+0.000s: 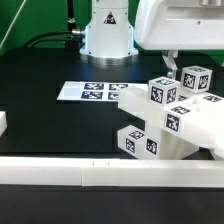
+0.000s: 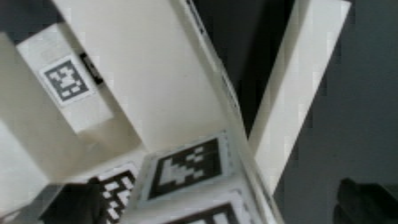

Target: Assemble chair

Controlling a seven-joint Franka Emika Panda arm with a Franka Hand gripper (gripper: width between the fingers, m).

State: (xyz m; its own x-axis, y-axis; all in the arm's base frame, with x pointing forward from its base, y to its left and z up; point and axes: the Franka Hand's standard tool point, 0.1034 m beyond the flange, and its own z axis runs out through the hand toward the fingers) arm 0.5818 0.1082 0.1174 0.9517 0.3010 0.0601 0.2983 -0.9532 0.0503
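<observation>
The chair pieces (image 1: 170,125) are glossy white tagged blocks and frames, clustered at the exterior view's right just behind the rail. My gripper (image 1: 172,66) comes down from the white arm above the top of the cluster, next to two tagged cubes (image 1: 194,78). In the wrist view a tagged chair piece (image 2: 178,170) fills the space between my dark fingertips (image 2: 71,205). Dark table shows between the piece and the other finger, so the jaws stand open around it without clamping. My gripper (image 2: 217,208) holds nothing.
The marker board (image 1: 90,92) lies flat on the black table behind the cluster. A long plain white rail (image 1: 90,175) runs along the front edge. A small white block (image 1: 3,122) sits at the exterior view's far left. The robot base (image 1: 108,35) stands at the back.
</observation>
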